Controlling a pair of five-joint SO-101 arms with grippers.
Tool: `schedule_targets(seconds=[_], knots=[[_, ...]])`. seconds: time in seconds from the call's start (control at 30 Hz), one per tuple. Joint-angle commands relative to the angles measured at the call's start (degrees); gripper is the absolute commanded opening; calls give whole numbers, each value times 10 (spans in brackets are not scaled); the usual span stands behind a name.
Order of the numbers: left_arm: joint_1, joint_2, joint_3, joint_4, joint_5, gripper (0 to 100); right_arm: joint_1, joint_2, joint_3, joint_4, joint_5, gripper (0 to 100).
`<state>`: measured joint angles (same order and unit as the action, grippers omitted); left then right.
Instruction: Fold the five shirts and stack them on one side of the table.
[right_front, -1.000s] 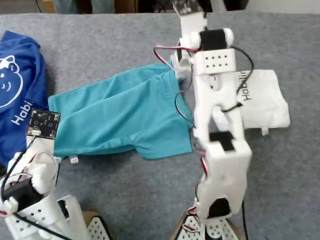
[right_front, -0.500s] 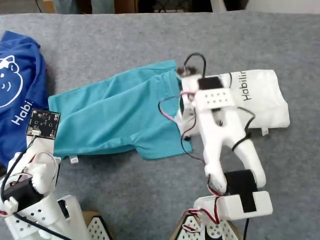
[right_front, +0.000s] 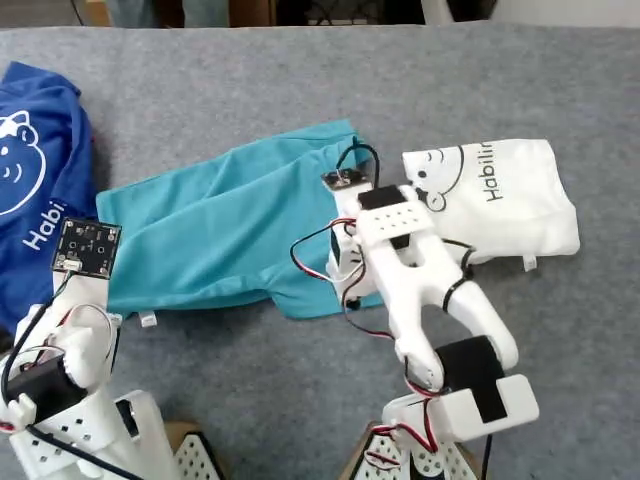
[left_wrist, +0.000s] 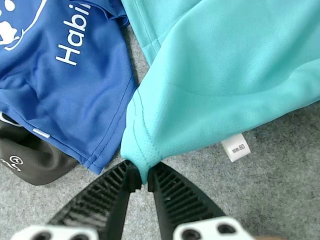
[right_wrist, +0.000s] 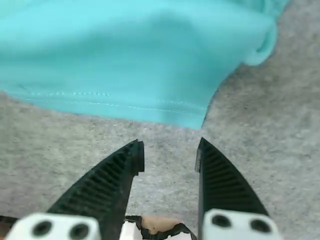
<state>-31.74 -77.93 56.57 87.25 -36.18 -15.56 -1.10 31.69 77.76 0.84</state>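
A teal shirt (right_front: 240, 230) lies partly folded across the middle of the table. My left gripper (left_wrist: 141, 176) is shut on its near left corner (left_wrist: 137, 150), beside the shirt's white tag (left_wrist: 236, 148). The left arm (right_front: 85, 250) stands at the table's near left. My right gripper (right_wrist: 167, 150) is open just above the grey table, with the teal shirt's hem (right_wrist: 125, 107) right in front of the fingertips and nothing between them. The right arm (right_front: 400, 225) covers the shirt's right edge. A folded white shirt (right_front: 500, 200) lies at the right.
A blue shirt (right_front: 35, 170) with white print lies spread at the far left, touching the teal one. A black garment (left_wrist: 25, 155) peeks out from under the blue shirt (left_wrist: 65, 95). Bare grey table (right_front: 200, 80) stretches along the far side.
The right arm has pulled back from the table's far side and dropped low over the teal shirt's near right edge. The left arm and the shirts have kept still.
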Motion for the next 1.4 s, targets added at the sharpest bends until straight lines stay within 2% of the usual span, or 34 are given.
schedule_targets(seconds=[0.0, 0.57, 0.97, 1.17, 1.37], knots=[[0, -3, -7, -4, -4, 29, 27, 1, -4, -4, -1, 185], [0, -3, -7, -4, -3, 29, 31, 8, 4, -57, -2, 181], [0, -3, -7, -4, -3, 29, 33, 8, 72, -160, -2, 181], [-1, -3, -7, -4, -3, 29, 33, 9, 73, -177, -2, 181], [-3, -3, -7, -2, -3, 29, 33, 75, 68, -177, -1, 181]])
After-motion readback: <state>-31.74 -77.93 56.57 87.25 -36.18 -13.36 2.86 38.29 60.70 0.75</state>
